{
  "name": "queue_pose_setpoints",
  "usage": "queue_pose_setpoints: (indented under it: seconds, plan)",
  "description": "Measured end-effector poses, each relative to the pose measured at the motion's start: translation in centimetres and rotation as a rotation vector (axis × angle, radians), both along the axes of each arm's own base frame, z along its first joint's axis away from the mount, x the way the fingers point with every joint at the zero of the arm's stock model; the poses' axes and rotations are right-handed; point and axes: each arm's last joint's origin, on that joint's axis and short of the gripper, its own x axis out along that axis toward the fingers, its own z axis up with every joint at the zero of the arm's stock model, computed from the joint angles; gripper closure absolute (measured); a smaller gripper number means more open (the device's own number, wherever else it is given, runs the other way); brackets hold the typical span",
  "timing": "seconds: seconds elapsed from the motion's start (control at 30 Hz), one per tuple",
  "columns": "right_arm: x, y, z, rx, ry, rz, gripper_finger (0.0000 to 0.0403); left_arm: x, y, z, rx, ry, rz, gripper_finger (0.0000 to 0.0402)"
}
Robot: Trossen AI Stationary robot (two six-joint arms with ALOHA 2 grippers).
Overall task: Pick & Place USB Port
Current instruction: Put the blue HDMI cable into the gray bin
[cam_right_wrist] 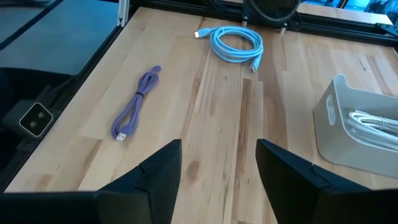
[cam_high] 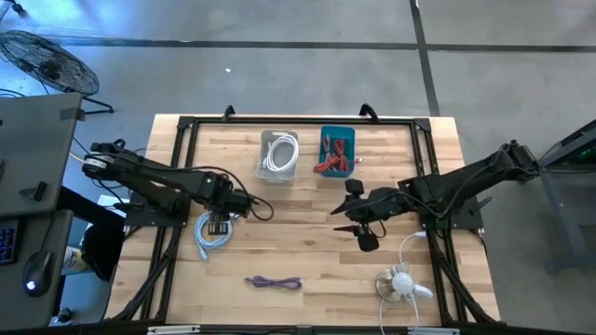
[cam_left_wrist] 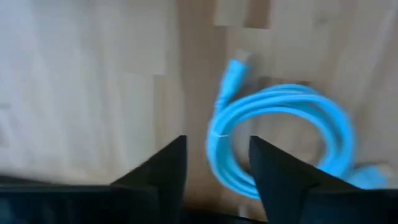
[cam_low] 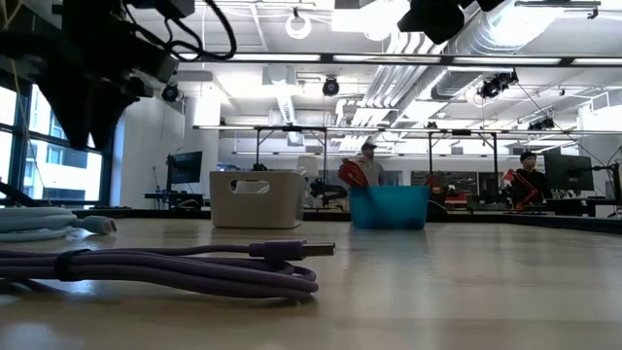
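The wooden surface (cam_high: 307, 251) carries everything here, and at its far edge stand two bins, a white bin (cam_high: 278, 154) holding a white cable and a teal bin (cam_high: 337, 152) holding red ones. The left arm reaches in over the near-left part, its left tool (cam_high: 217, 224) directly above the light blue USB cable (cam_high: 209, 234), which lies loosely coiled flat on the wood; in the left wrist view the two dark fingers (cam_left_wrist: 163, 168) stand apart with nothing between them, one strand of the coil (cam_left_wrist: 280, 137) showing in the gap below. The right tool (cam_high: 358, 226) waits near the middle, its fingers wide and empty. A purple USB cable (cam_high: 274, 282) lies bundled near the front edge, and a white device with a cord sits at the front right. The blue cable looks light, soft and floppy (it will likely sag and trail once lifted), with a smooth, probably slippery jacket. I would judge the best hold to be across the bunched strands of the coil rather than a single loop, or at the stiffer plug (cam_left_wrist: 237, 64) that sticks out from it.
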Motion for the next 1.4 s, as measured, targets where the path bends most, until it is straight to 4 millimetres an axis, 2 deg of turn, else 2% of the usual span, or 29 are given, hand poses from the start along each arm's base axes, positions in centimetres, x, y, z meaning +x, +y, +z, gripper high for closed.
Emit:
queue_pose_setpoints:
  seconds: [0.1,0.17,0.27,0.53,0.7,0.83,1.03,1.4]
  plan:
    - [0.0,0.0,0.0,-0.001,0.000,-0.002,0.0204,-0.1,0.2,-0.3,0.050,-0.010,0.047,0.0198]
    - [0.0,0.0,0.0,-0.002,0.000,-0.002,0.0204,-0.2,0.1,-0.5,0.030,-0.019,0.152,0.0181]
    - [0.0,0.0,0.0,-0.002,0.000,-0.003,0.0204,-0.2,-0.1,-0.6,-0.038,-0.007,0.221,0.0170]
    - [0.2,0.0,-0.4,-0.008,0.023,-0.003,0.0204,-0.1,-0.7,-0.6,-0.240,0.025,0.419,0.0167]
    - [0.7,0.2,-1.2,-0.022,0.053,0.000,0.0204,0.6,-1.2,-0.6,-0.298,-0.032,0.450,0.0167]
    - [0.8,0.2,-1.4,-0.029,0.059,-0.002,0.0204,0.9,-2.2,-1.2,-0.342,0.019,0.446,0.0167]
    - [0.8,0.2,-1.3,-0.043,0.054,0.007,0.0204,0.9,-2.8,-2.3,-0.294,0.104,0.493,0.0167]
    - [0.8,0.2,-1.3,-0.038,0.049,0.011,0.0204,2.2,-3.3,-4.9,-0.264,0.200,0.521,0.0167]
